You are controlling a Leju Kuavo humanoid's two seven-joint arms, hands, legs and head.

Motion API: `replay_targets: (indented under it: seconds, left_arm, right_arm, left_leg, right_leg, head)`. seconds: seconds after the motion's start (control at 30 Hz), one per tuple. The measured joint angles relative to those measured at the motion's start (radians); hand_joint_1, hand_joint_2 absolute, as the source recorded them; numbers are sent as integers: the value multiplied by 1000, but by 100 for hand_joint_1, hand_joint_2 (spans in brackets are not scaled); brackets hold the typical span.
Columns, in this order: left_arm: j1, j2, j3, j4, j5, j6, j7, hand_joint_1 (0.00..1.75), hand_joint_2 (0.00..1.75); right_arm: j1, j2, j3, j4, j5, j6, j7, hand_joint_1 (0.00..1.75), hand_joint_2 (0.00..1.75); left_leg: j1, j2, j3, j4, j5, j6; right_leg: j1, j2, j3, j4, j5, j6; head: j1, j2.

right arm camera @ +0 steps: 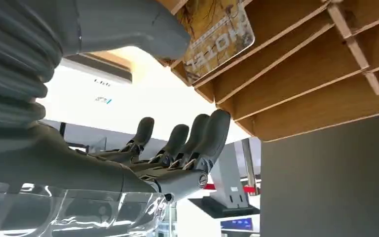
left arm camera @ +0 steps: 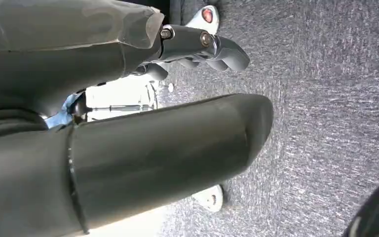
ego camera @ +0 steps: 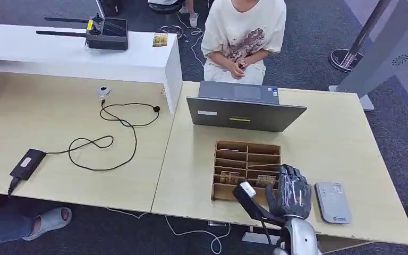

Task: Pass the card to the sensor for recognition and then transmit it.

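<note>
The right hand [ego camera: 292, 191] hovers at the near right corner of the brown slotted cardboard organiser [ego camera: 247, 154] on the pale wooden worktop [ego camera: 340, 138]. Its dark fingers [right arm camera: 205, 136] are spread and grasp nothing, while the thumb lies close against a patterned gold-brown card [right arm camera: 217, 37] standing in a near slot. The grey flat card sensor [ego camera: 333, 202] lies just beside the hand, on its right. The step in hand looks like taking that card. To do it well, the thumb and a finger should close on the card's upper edge, lift straight up clear of the dividers, then carry it flat over the sensor. The left hand [left arm camera: 128, 148] hangs above grey carpet [left arm camera: 325, 98], apparently holding nothing; it is open.
</note>
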Motion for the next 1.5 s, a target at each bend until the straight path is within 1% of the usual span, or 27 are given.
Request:
replay_targets:
  seconds: [0.1, 0.17, 0.2, 0.33, 0.43, 0.53, 0.6, 0.7, 0.83, 0.87, 0.9, 0.97, 1.0, 1.03, 1.07, 1.13, 1.17, 1.2, 1.27, 1.37, 1.5]
  left_arm:
    - [0, 0, 0, 0, 0, 0, 0, 0, 0]
    - [0, 0, 0, 0, 0, 0, 1, 0, 0]
    - [0, 0, 0, 0, 0, 0, 1, 0, 0]
    - [0, 0, 0, 0, 0, 1, 0, 0, 0]
    - [0, 0, 0, 0, 0, 1, 0, 0, 0]
    - [0, 0, 0, 0, 0, 1, 0, 0, 0]
    - [0, 0, 0, 0, 0, 1, 0, 0, 0]
    - [0, 0, 0, 0, 0, 1, -3, 0, 0]
    - [0, 1, -1, 0, 0, 1, -4, 0, 0]
    - [0, 1, -2, 0, 0, 2, -5, 0, 0]
    - [0, 1, -2, 0, 0, 2, -5, 0, 0]
    - [0, 1, -3, 0, 0, 2, -6, 0, 0]
    - [0, 1, -4, 0, 0, 2, -6, 0, 0]
    - [0, 1, -5, 0, 0, 2, -6, 0, 0]
    - [0, 1, -7, 0, 0, 2, -7, 0, 0]
    - [0, 1, -8, 0, 0, 2, -7, 0, 0]
    - [0, 1, -9, 0, 0, 2, -8, 0, 0]
    - [0, 1, -9, 0, 0, 2, -8, 0, 0]
    - [0, 1, -9, 0, 0, 2, -8, 0, 0]
    - [0, 1, -9, 0, 0, 2, -9, 0, 0]
    - [0, 1, -10, 0, 0, 2, -9, 0, 0]
  right_arm:
    - [-2, 5, 0, 7, 3, 2, -2, 79, 175]
    - [-6, 8, 1, 13, 5, 4, -5, 75, 175]
    - [-9, 8, 1, 16, 5, 6, -8, 77, 175]
    - [-23, 8, 1, 31, 5, 8, -11, 75, 175]
    - [-28, 8, 1, 42, 5, 8, -13, 80, 175]
    - [-31, 8, 1, 50, 5, 7, -14, 82, 175]
    - [-34, 8, 1, 56, 5, 7, -14, 80, 175]
    - [-37, 8, 1, 64, 4, 8, -14, 84, 175]
    - [-41, 8, 1, 73, 2, 8, -14, 84, 175]
    - [-42, 8, 1, 74, 2, 8, -14, 80, 175]
    - [-42, 8, 1, 74, 2, 8, -14, 87, 175]
    - [-42, 8, 1, 74, 2, 8, -14, 86, 175]
    - [-42, 8, 1, 74, 2, 8, -14, 89, 175]
    - [-42, 8, 1, 74, 2, 8, -14, 96, 175]
    - [-42, 8, 1, 74, 2, 8, -14, 98, 175]
    - [-42, 8, 1, 74, 2, 8, -14, 115, 175]
    - [-42, 8, 1, 74, 2, 8, -14, 115, 175]
    - [-42, 8, 1, 74, 2, 9, -14, 126, 175]
    - [-42, 8, 1, 74, 2, 10, -14, 127, 175]
    - [-42, 8, 1, 74, 2, 10, -14, 138, 175]
    - [-42, 8, 1, 74, 1, 10, -14, 138, 175]
  left_leg:
    - [0, 0, 0, 0, 0, 0]
    - [0, 0, 0, 0, 0, 0]
    - [0, 0, 0, 0, 0, 0]
    - [0, 0, 0, 0, 0, 0]
    - [0, 0, 0, 0, 0, 0]
    - [0, 0, 0, 0, 0, 0]
    - [0, 0, 0, 0, 0, 0]
    - [0, 0, 0, 0, 0, 0]
    - [0, 0, 0, 0, 0, 0]
    - [0, 0, 0, 0, 0, 0]
    - [0, 0, 0, 0, 0, 0]
    - [0, 0, 0, 0, 0, 0]
    - [0, 0, 0, 0, 0, 0]
    - [0, 0, 0, 0, 0, 0]
    - [0, 0, 0, 0, 0, 0]
    - [0, 0, 0, 0, 0, 0]
    - [0, 0, 0, 0, 0, 0]
    - [0, 0, 0, 0, 0, 0]
    - [0, 0, 0, 0, 0, 0]
    - [0, 0, 0, 0, 0, 0]
    - [0, 0, 0, 0, 0, 0]
  right_leg:
    - [0, 0, 0, 0, 0, 0]
    - [0, 0, 0, 0, 0, 0]
    - [0, 0, 0, 0, 0, 0]
    - [0, 0, 0, 0, 0, 0]
    - [0, 0, 0, 0, 0, 0]
    - [0, 0, 0, 0, 0, 0]
    - [0, 0, 0, 0, 0, 0]
    - [0, 0, 0, 0, 0, 0]
    - [0, 0, 0, 0, 0, 0]
    - [0, 0, 0, 0, 0, 0]
    - [0, 0, 0, 0, 0, 0]
    - [0, 0, 0, 0, 0, 0]
    - [0, 0, 0, 0, 0, 0]
    - [0, 0, 0, 0, 0, 0]
    - [0, 0, 0, 0, 0, 0]
    - [0, 0, 0, 0, 0, 0]
    - [0, 0, 0, 0, 0, 0]
    - [0, 0, 0, 0, 0, 0]
    - [0, 0, 0, 0, 0, 0]
    - [0, 0, 0, 0, 0, 0]
    - [0, 0, 0, 0, 0, 0]
  head:
    - [0, 0]
    - [0, 0]
    - [0, 0]
    - [0, 0]
    - [0, 0]
    - [0, 0]
    - [0, 0]
    - [0, 0]
    - [0, 0]
    - [0, 0]
    - [0, 0]
    - [0, 0]
    - [0, 0]
    - [0, 0]
    - [0, 0]
    - [0, 0]
    - [0, 0]
    - [0, 0]
    - [0, 0]
    - [0, 0]
    - [0, 0]
